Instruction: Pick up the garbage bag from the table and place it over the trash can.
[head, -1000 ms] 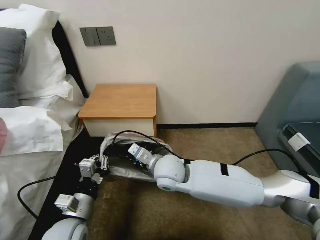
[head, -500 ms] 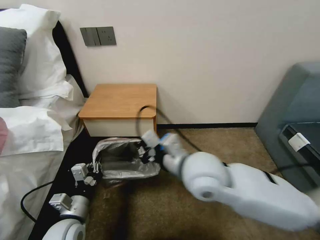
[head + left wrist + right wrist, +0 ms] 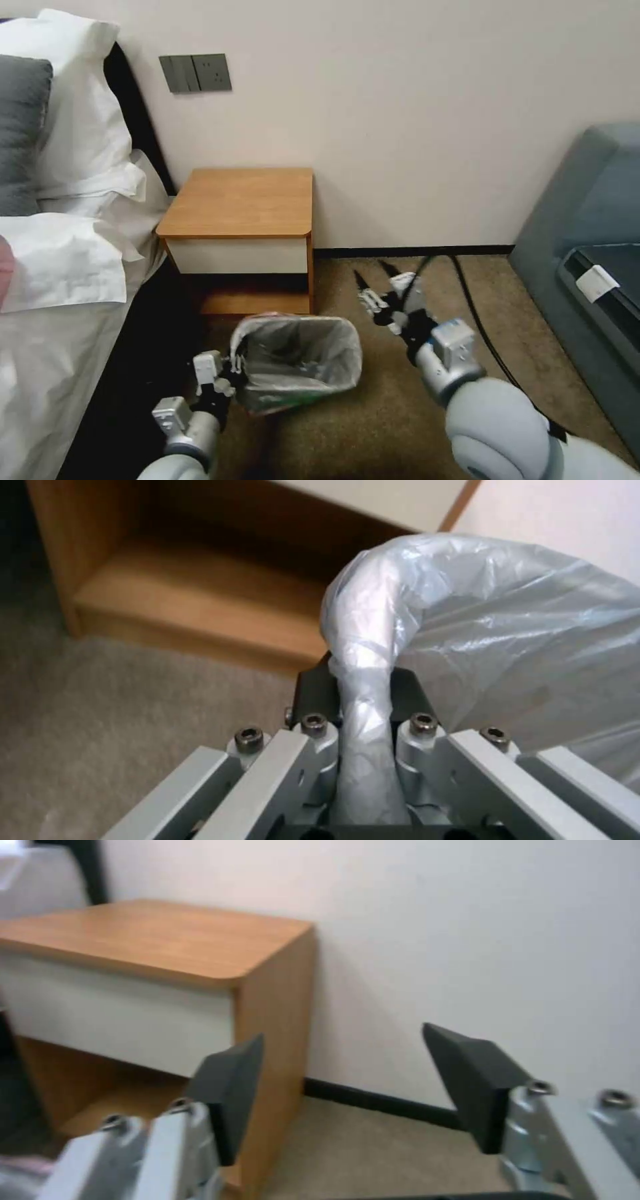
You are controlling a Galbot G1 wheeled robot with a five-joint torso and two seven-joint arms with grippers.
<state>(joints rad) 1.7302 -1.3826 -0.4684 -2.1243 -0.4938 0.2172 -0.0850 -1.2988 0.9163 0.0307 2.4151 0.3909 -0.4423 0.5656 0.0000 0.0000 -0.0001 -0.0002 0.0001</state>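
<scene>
The garbage bag lines the trash can, whose shape shows through the crinkled plastic; its mouth tips towards me on the carpet in front of the table. My left gripper is shut on the can's bag-covered left rim. In the left wrist view the left gripper pinches the wrapped rim of the garbage bag, with the table's low shelf behind. My right gripper hangs open and empty, right of the can and apart from it. In the right wrist view the right gripper faces the wall just right of the table.
A bed with white pillows runs along the left. A blue-grey sofa stands at the right. A black cable trails over the carpet behind my right arm. Open carpet lies between the can and the sofa.
My right arm has pulled out of the bag's mouth and swung up to the right. The left gripper has lowered the lined can, still shut on its rim.
</scene>
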